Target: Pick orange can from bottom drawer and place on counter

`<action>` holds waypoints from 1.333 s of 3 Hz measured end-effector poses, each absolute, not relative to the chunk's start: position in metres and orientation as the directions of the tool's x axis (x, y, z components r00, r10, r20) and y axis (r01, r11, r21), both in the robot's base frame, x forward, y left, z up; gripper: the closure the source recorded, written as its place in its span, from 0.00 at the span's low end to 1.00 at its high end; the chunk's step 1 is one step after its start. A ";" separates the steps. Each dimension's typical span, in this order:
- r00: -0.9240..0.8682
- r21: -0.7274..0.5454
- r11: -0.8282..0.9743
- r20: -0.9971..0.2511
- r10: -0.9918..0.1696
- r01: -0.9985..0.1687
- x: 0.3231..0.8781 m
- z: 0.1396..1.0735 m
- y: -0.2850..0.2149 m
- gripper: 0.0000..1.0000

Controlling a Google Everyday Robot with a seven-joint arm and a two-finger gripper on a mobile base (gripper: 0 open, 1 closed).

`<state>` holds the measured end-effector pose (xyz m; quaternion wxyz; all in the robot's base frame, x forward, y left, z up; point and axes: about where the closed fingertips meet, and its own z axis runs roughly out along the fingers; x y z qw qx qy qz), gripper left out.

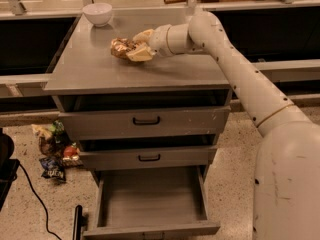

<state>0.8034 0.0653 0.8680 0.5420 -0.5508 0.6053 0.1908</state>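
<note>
Camera view shows your hand [132,49] letting go of the orange can [120,47], with the tabletop [90,76] just beneath it; I judge the can light, slick and easily dented, so release it gently.

Most likely a robot test lab, not a home kitchen. Plain grey cabinet [220,121] with three drawers, alone on a speckled floor [235,184], bottom drawer [150,196] open. Loose snack packets [52,149] on the floor beside it, and a black cable [35,196] nearby. Long ledge [285,66] behind. White bowl [97,13] on the counter [90,69]. Near the bowl, over the counter, the gripper [136,46] of a pale robot arm [240,74], letting go of the orange can [121,47].
</note>
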 end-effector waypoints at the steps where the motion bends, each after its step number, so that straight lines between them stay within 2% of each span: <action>1: 0.191 -0.363 0.319 -0.867 -0.461 -0.876 0.803 0.867 0.065 0.35; 2: 0.188 -0.361 0.320 -0.866 -0.463 -0.876 0.803 0.866 0.064 0.11; 3: 0.183 -0.364 0.329 -0.863 -0.471 -0.871 0.802 0.867 0.058 0.00; 4: 0.181 -0.375 0.345 -0.858 -0.480 -0.861 0.799 0.871 0.050 0.00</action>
